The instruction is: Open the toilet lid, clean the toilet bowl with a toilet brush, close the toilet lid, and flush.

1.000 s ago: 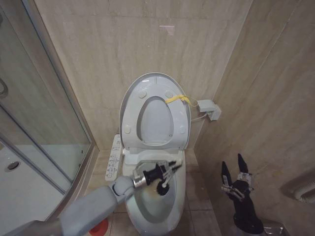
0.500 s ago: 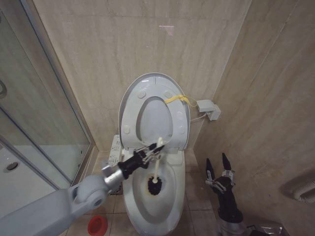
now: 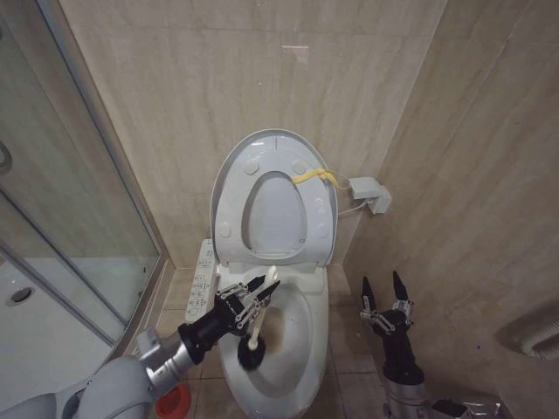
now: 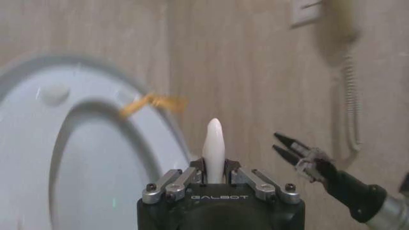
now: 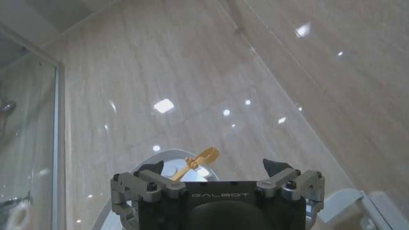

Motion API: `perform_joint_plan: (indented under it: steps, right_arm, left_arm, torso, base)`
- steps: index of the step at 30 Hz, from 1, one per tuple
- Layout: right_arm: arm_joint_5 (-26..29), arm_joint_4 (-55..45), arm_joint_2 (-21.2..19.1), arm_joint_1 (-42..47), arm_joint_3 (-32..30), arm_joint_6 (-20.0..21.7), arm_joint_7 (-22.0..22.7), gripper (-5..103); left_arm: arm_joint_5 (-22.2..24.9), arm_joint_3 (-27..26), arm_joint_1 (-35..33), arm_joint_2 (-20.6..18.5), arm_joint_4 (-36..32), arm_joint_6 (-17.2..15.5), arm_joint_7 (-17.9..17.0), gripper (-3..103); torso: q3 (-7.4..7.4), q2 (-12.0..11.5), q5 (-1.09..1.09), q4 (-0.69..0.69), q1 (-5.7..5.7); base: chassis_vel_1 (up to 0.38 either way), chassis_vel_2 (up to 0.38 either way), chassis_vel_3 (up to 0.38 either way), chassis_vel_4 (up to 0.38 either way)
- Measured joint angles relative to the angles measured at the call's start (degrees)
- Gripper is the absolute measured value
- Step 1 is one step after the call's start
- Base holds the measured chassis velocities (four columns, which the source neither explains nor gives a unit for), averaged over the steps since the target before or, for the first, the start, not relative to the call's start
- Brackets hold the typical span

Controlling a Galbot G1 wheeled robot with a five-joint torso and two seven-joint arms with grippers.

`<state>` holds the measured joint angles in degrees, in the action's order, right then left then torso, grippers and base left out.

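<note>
One pincer (image 3: 255, 297) clamps toilet brush (image 3: 254, 336) above toilet bowl (image 3: 297, 349).

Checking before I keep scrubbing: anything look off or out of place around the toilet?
Nothing stands out. The toilet lid stands upright against the wall, the left end effector grips the toilet brush with its head above the toilet bowl, and the right end effector waits open beside the toilet.

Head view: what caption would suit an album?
Left gripper holds the toilet brush above the toilet bowl; lid raised.
</note>
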<state>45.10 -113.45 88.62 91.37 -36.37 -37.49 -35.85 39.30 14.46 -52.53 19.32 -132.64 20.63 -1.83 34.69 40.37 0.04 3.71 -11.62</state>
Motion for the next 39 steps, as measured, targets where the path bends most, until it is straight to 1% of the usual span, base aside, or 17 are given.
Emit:
perform_joint_plan:
  steps: [2, 5, 8, 9, 13, 16, 18, 20, 22, 24, 25, 28, 30, 34, 35, 38, 39]
  right_arm:
    - [0.0, 0.0, -0.4, -0.4, 0.5, 0.0, 0.1, 100]
    - [0.0, 0.0, -0.9, -0.8, 0.8, 0.0, 1.0, 100]
    - [-0.4, 0.0, -1.5, -1.1, 0.8, 0.1, 2.9, 100]
    - [-1.0, 0.0, -2.1, -1.3, 0.8, 0.2, 5.1, 100]
    - [-1.4, 0.2, -3.7, -2.0, 0.1, 0.5, 8.1, 100]
    - [-1.5, 0.5, -5.2, -2.5, -0.3, 0.9, 9.3, 100]
    - [-1.5, 0.5, -5.4, -2.5, -0.3, 1.0, 9.4, 100]
    - [-1.5, 0.5, -6.4, -2.8, -0.7, 1.6, 9.7, 100]
    - [-1.4, 0.6, -6.5, -2.8, -0.8, 1.7, 9.8, 100]
    - [-1.4, 0.7, -7.1, -3.1, -1.0, 1.9, 10.0, 100]
    - [-1.4, 0.7, -7.1, -3.1, -1.0, 1.9, 10.0, 100]
    - [-1.4, 1.2, -7.6, -3.4, -0.9, 2.1, 10.1, 100]
    - [-1.5, 1.4, -7.6, -3.4, -0.7, 2.1, 10.1, 100]
    - [-1.5, 2.5, -7.3, -3.9, 0.0, 2.0, 9.8, 100]
    - [-1.5, 2.5, -7.3, -3.9, 0.0, 2.0, 9.8, 100]
    - [-1.6, 3.5, -7.2, -4.5, 0.5, 1.8, 9.5, 100]
    - [-1.6, 3.5, -7.2, -4.5, 0.5, 1.8, 9.5, 100]
  left_arm:
    - [-0.8, -3.6, -1.9, -1.8, -0.2, 1.7, 1.2, 20]
    - [0.1, -6.9, -3.4, -3.4, -0.7, 1.8, 0.6, 20]
    - [0.7, -8.2, -3.8, -4.2, -0.9, 1.2, -0.8, 20]
    - [1.5, -9.3, -4.3, -4.5, -0.9, 0.4, -2.1, 20]
    - [3.4, -12.6, -6.3, -2.2, 0.3, -2.6, -4.9, 20]
    - [3.3, -20.6, -12.0, 5.9, 5.7, -4.3, -4.1, 20]
    - [3.0, -22.4, -13.4, 7.6, 6.6, -4.3, -3.8, 20]
    - [0.6, -30.3, -19.5, 14.8, 9.1, -3.9, -2.3, 20]
    - [-0.1, -31.6, -20.6, 16.1, 9.1, -3.8, -1.9, 20]
    - [-3.0, -35.5, -24.6, 20.5, 8.3, -3.5, -0.8, 20]
    - [-3.0, -35.5, -24.6, 20.5, 8.3, -3.5, -0.8, 20]
    - [-9.8, -42.9, -31.8, 27.3, 3.2, -3.9, -0.4, 20]
    - [-11.9, -44.9, -33.2, 28.6, 2.4, -3.8, -0.4, 20]
    - [-21.8, -53.7, -41.6, 35.9, -1.4, -2.8, -2.3, 20]
    - [-21.8, -53.7, -41.6, 35.9, -1.4, -2.8, -2.3, 20]
    - [-26.4, -56.0, -44.7, 41.4, -1.5, -2.5, -5.8, 20]
    - [-26.4, -56.0, -44.7, 41.4, -1.5, -2.5, -5.8, 20]
  torso:
    - [0.00, 0.0, -0.05, -0.06, 0.00]
    - [0.00, 0.0, -0.03, -0.06, 0.00]
    - [0.00, 0.0, -0.04, -0.04, 0.00]
    - [0.00, 0.0, -0.02, -0.04, 0.00]
    - [0.00, 0.0, -0.02, -0.04, 0.00]
    - [0.01, 0.0, -0.05, -0.02, -0.01]
    - [0.01, 0.0, -0.06, -0.02, -0.01]
    - [0.01, 0.0, -0.04, -0.05, -0.01]
    - [0.01, 0.0, -0.04, -0.06, -0.01]
    - [0.00, 0.0, -0.05, -0.05, -0.01]
    - [0.00, 0.0, -0.05, -0.05, -0.01]
    - [0.00, 0.0, -0.02, -0.03, 0.00]
    - [0.00, 0.0, -0.01, -0.03, 0.00]
    - [0.00, 0.0, -0.01, -0.05, 0.00]
    - [0.00, 0.0, -0.01, -0.05, 0.00]
    - [-0.01, 0.0, -0.02, -0.06, 0.00]
    - [-0.01, 0.0, -0.02, -0.06, 0.00]
  base:
    - [0.000, 0.000, 0.000, 0.000]
    - [0.000, 0.000, 0.000, 0.000]
    - [0.000, 0.000, 0.000, 0.000]
    - [0.000, 0.000, 0.000, 0.000]
    - [0.000, 0.000, 0.000, 0.000]
    - [0.000, 0.000, 0.000, 0.000]
    - [0.000, 0.000, 0.000, 0.000]
    - [0.000, 0.000, 0.000, 0.000]
    - [0.000, 0.000, 0.000, 0.000]
    - [0.000, 0.000, 0.000, 0.000]
    - [0.000, 0.000, 0.000, 0.000]
    - [0.000, 0.000, 0.000, 0.000]
    - [0.000, 0.000, 0.000, 0.000]
    - [0.000, 0.000, 0.000, 0.000]
    - [0.000, 0.000, 0.000, 0.000]
    - [0.000, 0.000, 0.000, 0.000]
    - [0.000, 0.000, 0.000, 0.000]
